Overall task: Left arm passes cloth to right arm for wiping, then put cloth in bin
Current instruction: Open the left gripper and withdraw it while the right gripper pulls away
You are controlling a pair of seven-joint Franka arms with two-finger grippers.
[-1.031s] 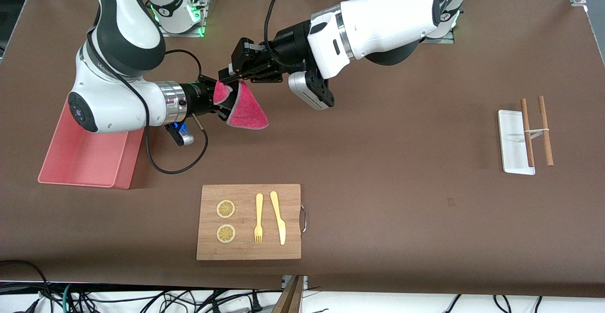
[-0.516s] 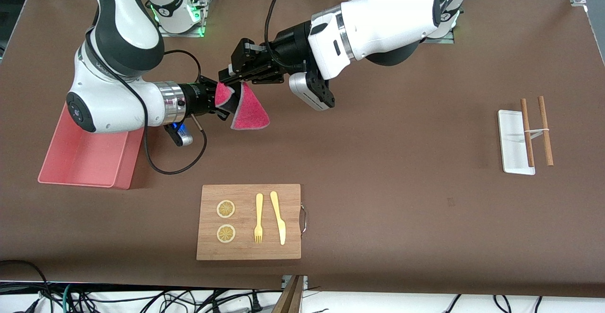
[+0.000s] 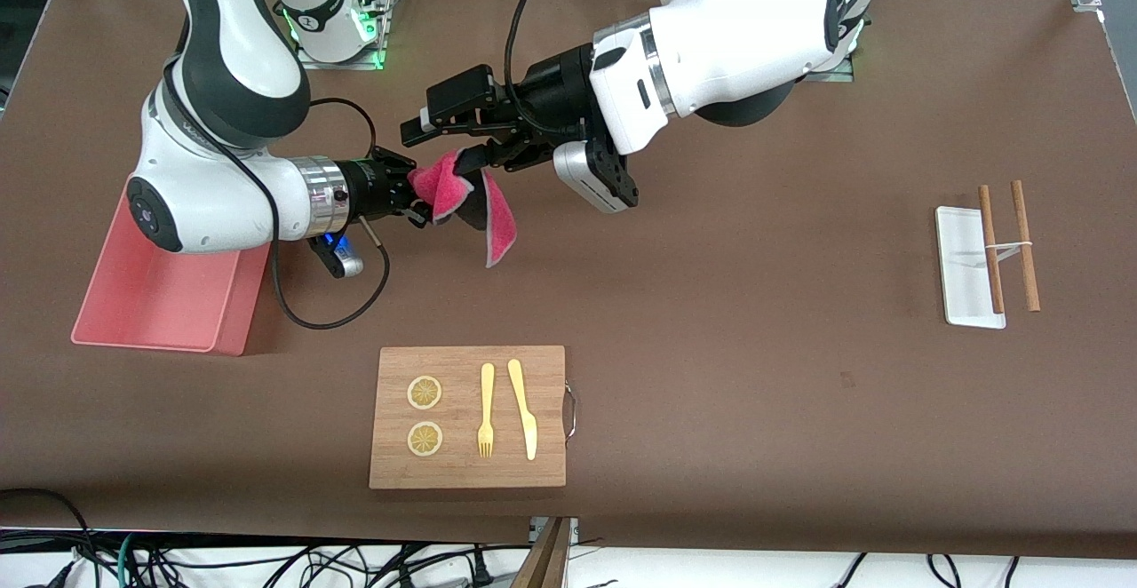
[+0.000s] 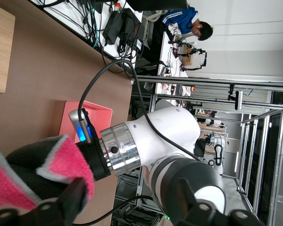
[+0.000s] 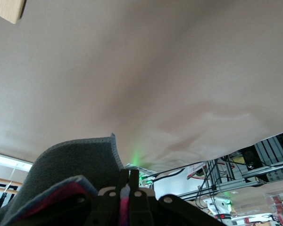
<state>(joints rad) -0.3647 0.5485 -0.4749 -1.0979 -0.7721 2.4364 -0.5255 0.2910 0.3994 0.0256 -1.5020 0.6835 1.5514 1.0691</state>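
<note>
My right claw (image 3: 416,195) is pinching the cloth (image 3: 462,202) midair over the counter (image 3: 711,304), while my left claw (image 3: 444,131) is hanging wide open, handing it off.

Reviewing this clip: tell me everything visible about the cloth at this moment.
The cloth is a small soft rag, bright pink on one face, dark grey on the other, pale-edged. It hangs folded in the air over bare table, pinched at one end by the shut right gripper. The left gripper stands open around its upper part, not clamping it.
</note>
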